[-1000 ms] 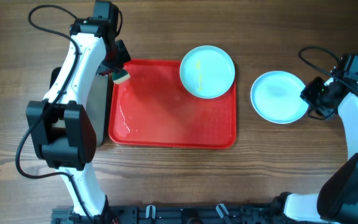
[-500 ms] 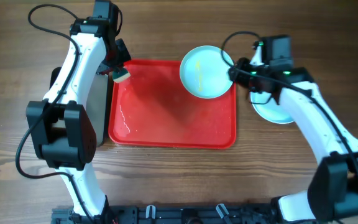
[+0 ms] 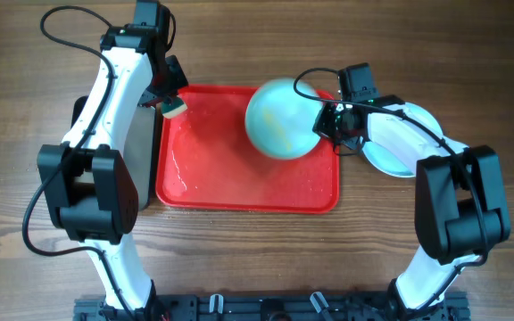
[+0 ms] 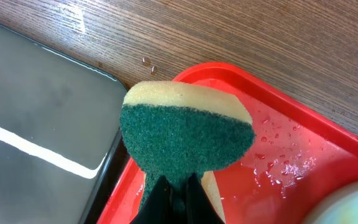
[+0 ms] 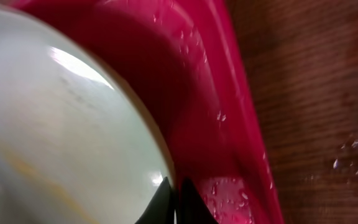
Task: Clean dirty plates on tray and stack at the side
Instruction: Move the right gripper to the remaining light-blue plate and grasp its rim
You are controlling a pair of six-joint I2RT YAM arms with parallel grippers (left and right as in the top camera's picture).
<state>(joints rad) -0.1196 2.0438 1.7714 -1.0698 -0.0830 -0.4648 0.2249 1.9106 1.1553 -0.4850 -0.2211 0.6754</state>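
Plates lie apart: one pale blue plate point(image 3: 279, 120) is over the red tray's point(image 3: 239, 178) right end, its rim pinched in the closed right gripper point(image 3: 324, 123). A second plate point(image 3: 391, 162) rests on the table point(image 3: 239, 259) just beside the tray. The left gripper point(image 4: 173, 199) is clamped on a sponge point(image 4: 185, 134).

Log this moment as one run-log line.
left gripper: shut on sponge, over tray corner | right gripper: shut on dirty plate rim | second plate: right of tray, off it
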